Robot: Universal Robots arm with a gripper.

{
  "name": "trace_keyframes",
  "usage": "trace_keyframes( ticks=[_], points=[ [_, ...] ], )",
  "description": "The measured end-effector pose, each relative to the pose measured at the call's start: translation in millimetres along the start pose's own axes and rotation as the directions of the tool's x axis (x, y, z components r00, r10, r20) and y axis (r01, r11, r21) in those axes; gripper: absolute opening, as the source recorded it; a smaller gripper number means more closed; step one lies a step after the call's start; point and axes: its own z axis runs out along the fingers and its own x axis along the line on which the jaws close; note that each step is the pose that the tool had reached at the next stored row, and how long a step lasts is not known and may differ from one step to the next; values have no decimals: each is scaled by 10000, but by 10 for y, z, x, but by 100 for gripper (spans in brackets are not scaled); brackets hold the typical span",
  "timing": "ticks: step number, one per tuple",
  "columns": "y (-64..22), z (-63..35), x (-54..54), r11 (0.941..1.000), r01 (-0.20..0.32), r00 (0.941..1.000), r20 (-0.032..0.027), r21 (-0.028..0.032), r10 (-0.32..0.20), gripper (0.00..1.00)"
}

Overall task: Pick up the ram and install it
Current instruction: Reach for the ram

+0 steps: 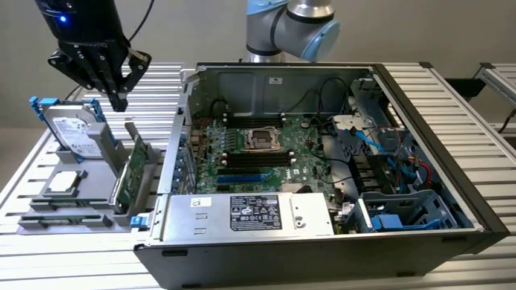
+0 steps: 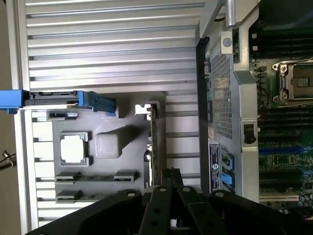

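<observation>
The gripper (image 1: 119, 104), fingers closed on nothing, hangs above a gray tray (image 2: 128, 164) holding the ram (image 2: 95, 177), a hard drive (image 1: 72, 130) and a processor (image 2: 73, 149).

A grey plastic tray (image 1: 84, 181) sits at the exterior view's left of the open black computer case (image 1: 282, 263). A thin green ram stick (image 1: 60, 207) lies at its near end.

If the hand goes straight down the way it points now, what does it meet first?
Probably the top edge of the upright green card in the gray tray, below the hand; depth is unclear.
</observation>
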Motion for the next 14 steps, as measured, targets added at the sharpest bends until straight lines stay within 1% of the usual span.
trace_keyframes(
  ticks=[5, 14],
  points=[
    [-61, 4, 171, 10000, 1, 10000, 3, 10, -1, 11],
    [-173, 10, 474, 10000, -1, 10000, 6, 52, 0, 11]
  ],
)
